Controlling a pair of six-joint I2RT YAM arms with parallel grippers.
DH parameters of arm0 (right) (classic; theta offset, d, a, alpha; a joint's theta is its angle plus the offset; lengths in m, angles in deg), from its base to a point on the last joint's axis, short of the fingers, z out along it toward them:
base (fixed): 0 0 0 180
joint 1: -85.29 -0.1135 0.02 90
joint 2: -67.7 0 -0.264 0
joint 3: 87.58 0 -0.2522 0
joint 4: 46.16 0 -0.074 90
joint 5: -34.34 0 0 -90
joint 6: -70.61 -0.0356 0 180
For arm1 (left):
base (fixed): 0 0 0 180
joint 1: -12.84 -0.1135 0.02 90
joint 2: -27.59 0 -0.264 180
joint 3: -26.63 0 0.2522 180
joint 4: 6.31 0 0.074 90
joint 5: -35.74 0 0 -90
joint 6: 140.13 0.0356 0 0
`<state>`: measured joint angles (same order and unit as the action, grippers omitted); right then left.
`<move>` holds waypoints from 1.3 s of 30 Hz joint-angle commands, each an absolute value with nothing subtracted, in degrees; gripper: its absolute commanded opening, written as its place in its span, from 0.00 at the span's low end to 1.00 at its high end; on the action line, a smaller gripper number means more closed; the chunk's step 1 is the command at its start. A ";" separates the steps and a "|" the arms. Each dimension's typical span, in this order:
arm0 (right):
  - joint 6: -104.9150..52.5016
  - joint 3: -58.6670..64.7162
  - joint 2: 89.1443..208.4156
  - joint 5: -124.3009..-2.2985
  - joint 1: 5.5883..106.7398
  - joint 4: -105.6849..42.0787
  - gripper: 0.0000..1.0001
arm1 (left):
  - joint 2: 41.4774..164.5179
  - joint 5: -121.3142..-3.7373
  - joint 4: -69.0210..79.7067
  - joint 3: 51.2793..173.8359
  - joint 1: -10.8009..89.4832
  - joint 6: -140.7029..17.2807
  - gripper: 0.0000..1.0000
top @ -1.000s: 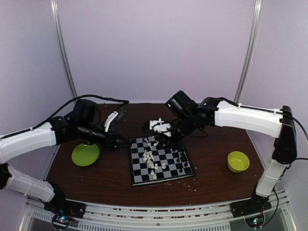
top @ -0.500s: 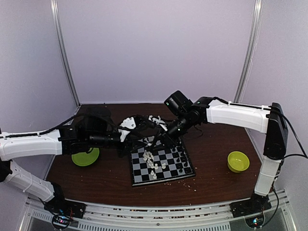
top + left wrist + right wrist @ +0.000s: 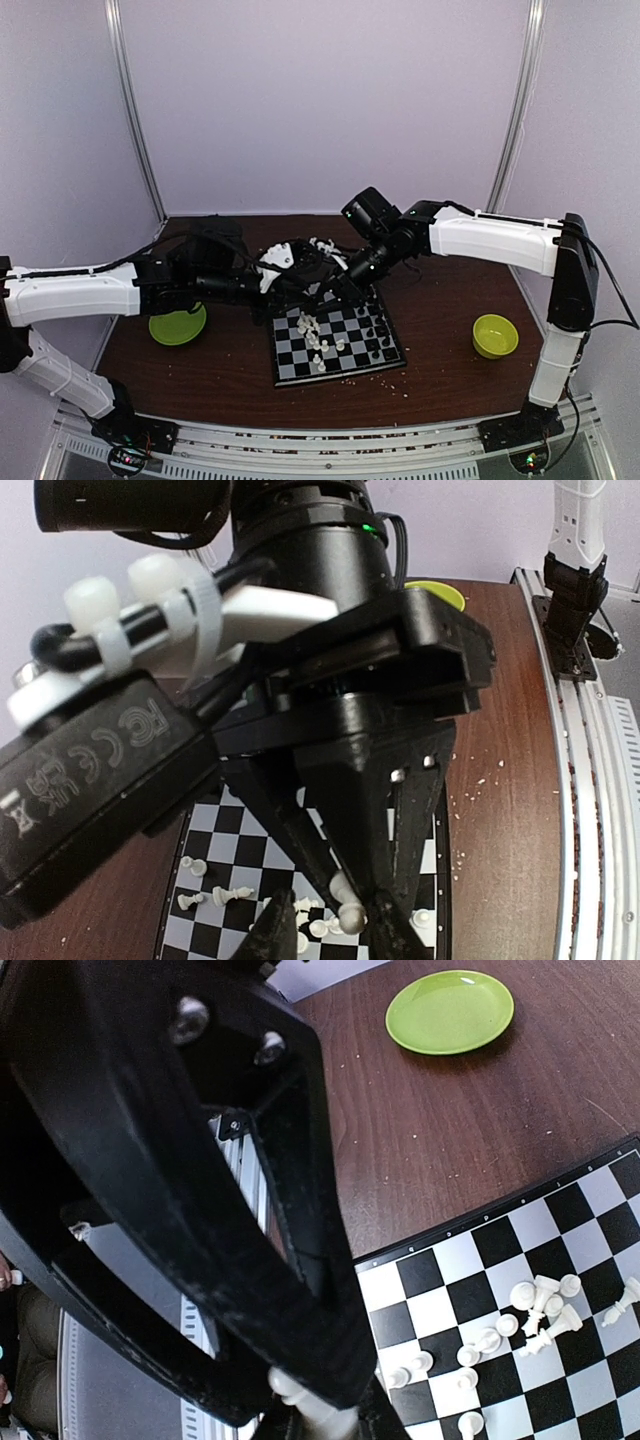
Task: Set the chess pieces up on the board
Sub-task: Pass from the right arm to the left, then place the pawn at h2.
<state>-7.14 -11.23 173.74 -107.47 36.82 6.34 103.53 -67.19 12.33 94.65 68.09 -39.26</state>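
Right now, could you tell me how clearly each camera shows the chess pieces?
Top view: even light, but chess pieces tiny, black ones barely showing. Left wrist view: the right gripper crowds the frame. Right wrist view: the left gripper's fingers loom dark; board crisp.

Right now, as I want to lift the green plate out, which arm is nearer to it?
Left. The left arm passes right by the far edge of the plate. The right arm comes in from the opposite side, beyond the board.

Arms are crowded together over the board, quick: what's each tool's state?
Left tool: open, holding nothing.
Right tool: closed on a white chess piece.
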 commanded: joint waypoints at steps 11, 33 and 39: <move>-6.18 -10.33 171.93 -108.62 37.04 4.95 0.06 | 107.31 -70.59 16.21 99.60 68.35 -38.77 0.05; 1.57 15.43 152.49 -97.56 51.65 -0.06 0.52 | 120.75 -65.52 47.71 116.35 68.68 -37.28 0.00; 2.47 15.65 151.00 -95.18 52.95 -0.33 0.52 | 124.66 -66.77 52.46 116.88 70.42 -37.78 0.00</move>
<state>2.69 15.46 152.78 -97.85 52.67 3.28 122.81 -65.09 47.48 114.98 68.92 -38.03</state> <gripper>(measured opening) 0.520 0.032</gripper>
